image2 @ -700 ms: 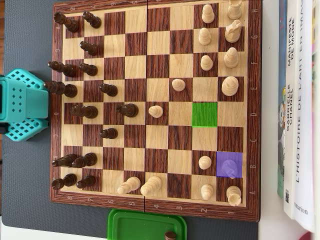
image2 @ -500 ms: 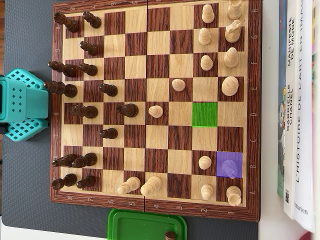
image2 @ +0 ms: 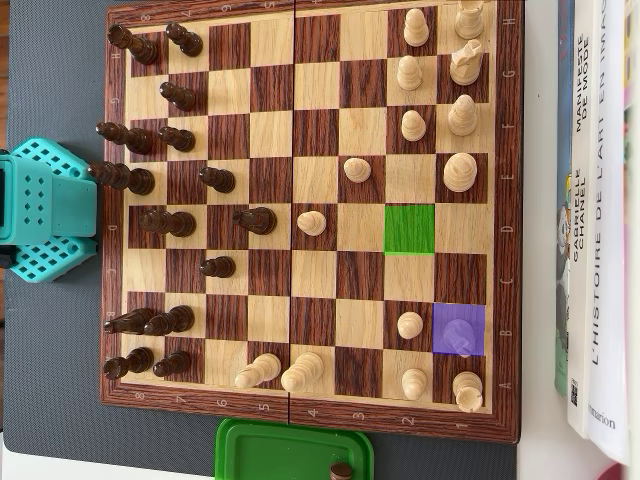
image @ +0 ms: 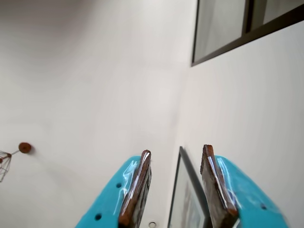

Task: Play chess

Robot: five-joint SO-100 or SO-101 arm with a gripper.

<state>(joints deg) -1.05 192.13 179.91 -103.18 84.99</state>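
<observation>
In the overhead view a wooden chessboard (image2: pixel 310 418) lies on a grey mat. Dark pieces (image2: pixel 165 222) stand along its left side and light pieces (image2: pixel 460 172) mostly on the right. One empty square is tinted green (image2: pixel 409 228). A purple-tinted square (image2: pixel 474 318) holds a light piece (image2: pixel 459 336). The teal arm (image2: pixel 40 210) sits at the board's left edge. In the wrist view my gripper (image: pixel 176 150) points up at a pale wall and ceiling. It is open, with nothing between its brown pads (image: pixel 137 185).
A green lidded container (image2: pixel 290 450) sits just below the board with a dark piece (image2: pixel 341 470) on it. Books (image2: pixel 595 220) lie along the right edge. The wrist view shows a framed picture (image: pixel 187 199) and a dark window frame (image: pixel 247 28).
</observation>
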